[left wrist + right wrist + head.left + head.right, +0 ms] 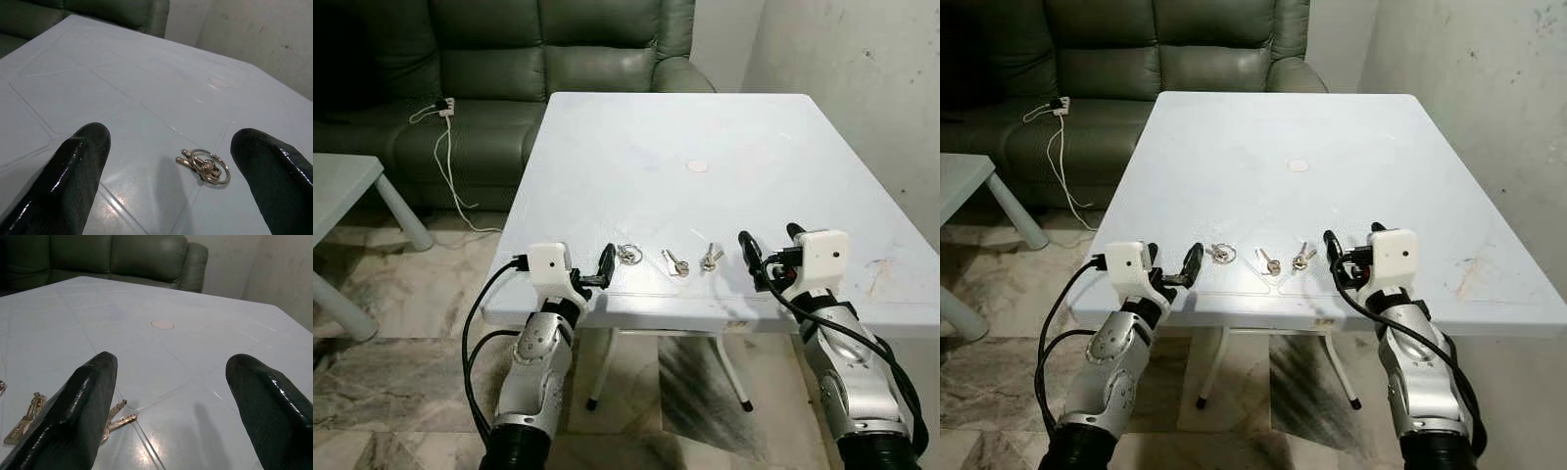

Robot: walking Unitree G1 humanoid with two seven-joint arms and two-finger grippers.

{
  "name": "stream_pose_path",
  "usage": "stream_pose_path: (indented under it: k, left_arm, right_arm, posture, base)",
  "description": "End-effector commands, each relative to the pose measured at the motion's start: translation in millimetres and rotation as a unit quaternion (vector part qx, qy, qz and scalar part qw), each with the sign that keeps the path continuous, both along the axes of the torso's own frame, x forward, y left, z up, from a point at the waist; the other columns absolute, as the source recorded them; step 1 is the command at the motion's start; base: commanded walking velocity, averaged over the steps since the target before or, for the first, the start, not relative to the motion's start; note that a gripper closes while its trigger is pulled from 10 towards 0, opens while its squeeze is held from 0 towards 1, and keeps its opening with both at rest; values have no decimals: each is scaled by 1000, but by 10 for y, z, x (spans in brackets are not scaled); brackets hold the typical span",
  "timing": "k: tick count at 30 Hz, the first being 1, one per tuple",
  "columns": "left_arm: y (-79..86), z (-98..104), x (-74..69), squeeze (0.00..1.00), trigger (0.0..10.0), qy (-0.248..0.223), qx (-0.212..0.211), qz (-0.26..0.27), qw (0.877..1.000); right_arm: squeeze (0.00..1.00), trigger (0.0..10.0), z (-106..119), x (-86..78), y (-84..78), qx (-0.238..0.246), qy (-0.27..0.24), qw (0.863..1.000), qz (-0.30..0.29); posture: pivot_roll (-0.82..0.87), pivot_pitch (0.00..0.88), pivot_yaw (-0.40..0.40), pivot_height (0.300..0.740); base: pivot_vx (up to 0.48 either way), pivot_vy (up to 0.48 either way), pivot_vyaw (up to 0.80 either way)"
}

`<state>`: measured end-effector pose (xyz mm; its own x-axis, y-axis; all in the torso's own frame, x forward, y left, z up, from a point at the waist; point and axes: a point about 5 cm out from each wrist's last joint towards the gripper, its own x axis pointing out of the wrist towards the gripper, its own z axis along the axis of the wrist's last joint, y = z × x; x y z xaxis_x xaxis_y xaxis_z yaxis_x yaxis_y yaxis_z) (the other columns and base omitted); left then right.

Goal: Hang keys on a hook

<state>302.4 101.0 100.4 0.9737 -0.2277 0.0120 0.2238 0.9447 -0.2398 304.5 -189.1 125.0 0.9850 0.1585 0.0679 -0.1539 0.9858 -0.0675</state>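
- Left eye view: white table [724, 127], near edge toward the robot; green sofa [558, 49] beyond its far-left corner; bare wall on the right. No hook can be made out.
- Keys, three lots in a row close to the near edge: ring [628, 255] on the left, middle key [674, 262], right key [710, 258]. All lie flat and apart from one another.
- Left gripper [597, 269]: at the near edge, just left of the ring, fingers spread wide, holding nothing. In the left wrist view the ring [205, 166] lies between the two fingers [73, 166], nearer the right one.
- Right gripper [769, 250]: over the table just right of the right key, fingers wide apart, empty.
- Risk: flat, thin metal on a slick top; closing fingers would likely skid a key or nudge it over the near edge, which is close by.
- Risk: the ring sits off-centre between the left fingers, so a closing pinch may catch only its rim and slip.
- Room: far half of the table bare apart from a round mark [698, 165]; open floor on the left; wall close on the right.
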Motion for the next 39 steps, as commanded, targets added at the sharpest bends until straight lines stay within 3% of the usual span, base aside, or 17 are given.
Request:
stream_pose_path:
  k: [1,14,22,24,34,39]
  left_arm:
    - [6,40,-14,0,10000,-4,3,6,1000]
    - [31,64,-67,0,10000,-3,12,10,1000]
    - [14,83,-87,0,10000,-4,23,1,1000]
    - [-14,77,-110,0,10000,-8,44,-10,999]
    - [-16,79,-151,0,10000,-5,48,-14,999]
    - [-11,78,-175,0,10000,-3,47,-14,999]
  right_arm:
    - [0,10000,10,45,55,1,11,1000,15]
    - [0,10000,-82,80,394,17,55,997,47]
    - [0,10000,-115,113,537,73,95,993,18]
    - [0,10000,-112,131,585,79,105,991,-3]
    - [0,10000,-145,102,674,75,118,990,-21]
    - [0,10000,-201,76,670,48,134,989,-48]
  posture:
    - [-100,25,-64,740]
    - [-81,44,-64,740]
    - [-74,49,-67,740]
    - [-69,55,-69,740]
    - [-59,73,-69,740]
    - [-50,75,-73,740]
  base:
    - [0,0,0]
    - [0,0,0]
    - [0,0,0]
    - [0,0,0]
    - [0,0,0]
    - [0,0,0]
